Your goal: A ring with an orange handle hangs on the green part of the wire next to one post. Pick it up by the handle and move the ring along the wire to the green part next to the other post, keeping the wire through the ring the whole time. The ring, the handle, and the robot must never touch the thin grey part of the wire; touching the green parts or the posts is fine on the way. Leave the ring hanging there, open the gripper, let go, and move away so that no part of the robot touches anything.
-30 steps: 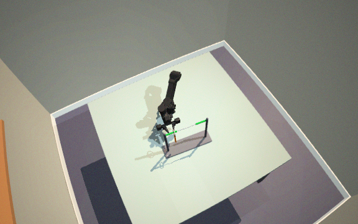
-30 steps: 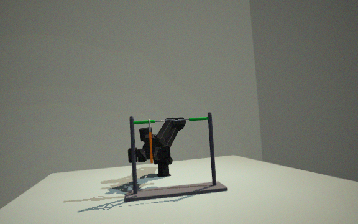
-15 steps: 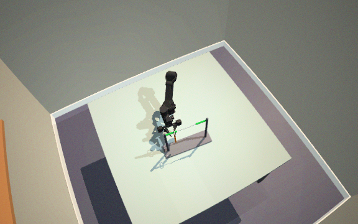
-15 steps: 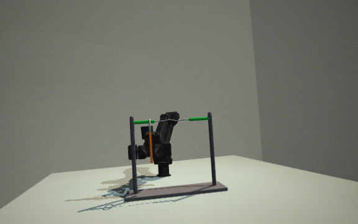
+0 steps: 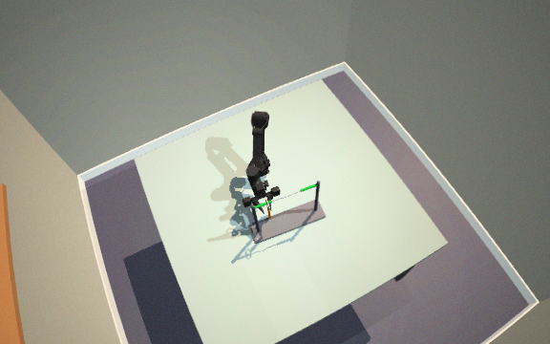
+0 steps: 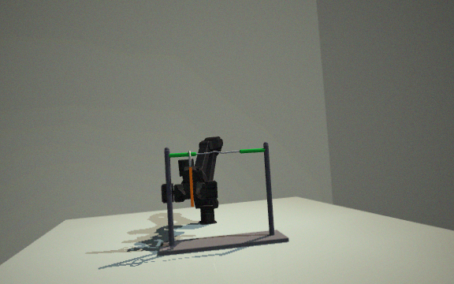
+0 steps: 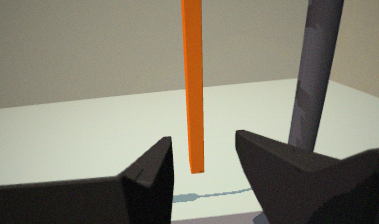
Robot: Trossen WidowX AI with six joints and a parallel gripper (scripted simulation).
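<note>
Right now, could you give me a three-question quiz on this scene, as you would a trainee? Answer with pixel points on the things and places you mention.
1. True or false: the ring (image 6: 190,158) hangs on a green part of the wire.
2. Which colour is the handle (image 5: 269,213) (image 6: 191,187) (image 7: 195,90)?
a) blue
b) orange
c) white
3. Fill in the blank: the gripper (image 5: 266,209) (image 7: 203,141) is ____, its two fingers standing apart.

Key: 1 true; 2 b; 3 open.
</note>
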